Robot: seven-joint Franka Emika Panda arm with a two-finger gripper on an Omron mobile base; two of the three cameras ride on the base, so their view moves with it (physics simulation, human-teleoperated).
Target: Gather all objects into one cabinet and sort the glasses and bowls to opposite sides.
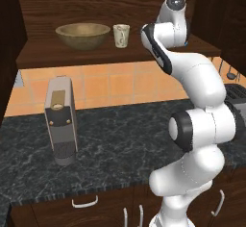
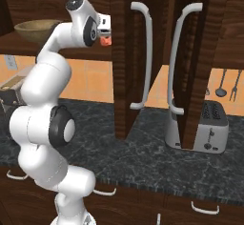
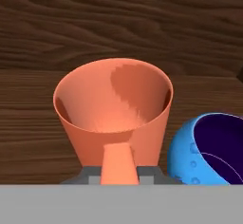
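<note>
claw (image 3: 116, 173) nearly closed, around the near-side handle of the red-orange cup (image 3: 114, 111); one finger shows on each side of the handle. cup upright, mouth toward the hand camera, standing over the dark wood cabinet shelf (image 3: 28, 123); whether its base touches the shelf cannot be told. in the right base view the cup is a small orange patch at the end of the hand, just left of the open cabinet door (image 2: 121, 62).

blue mug (image 3: 209, 149) just beside the red-orange cup, on the right in the hand view; dark inside, faint raised dots on its outer wall. whether the two touch cannot be told.

farther along the same shelf, left base view: cream cup (image 1: 121, 35) upright, faint dark markings, just right of the tan-gold bowl (image 1: 82, 35). a small gap between bowl and cream cup. the arm's upper links hide the shelf to the right of the cream cup in this view.

below the shelf: black speckled table (image 1: 120, 144). grey coffee machine (image 1: 61, 120) upright on it at left. toaster (image 2: 205, 128) on the table at right, behind a second open door with a long curved grey handle (image 2: 178, 59).
</note>
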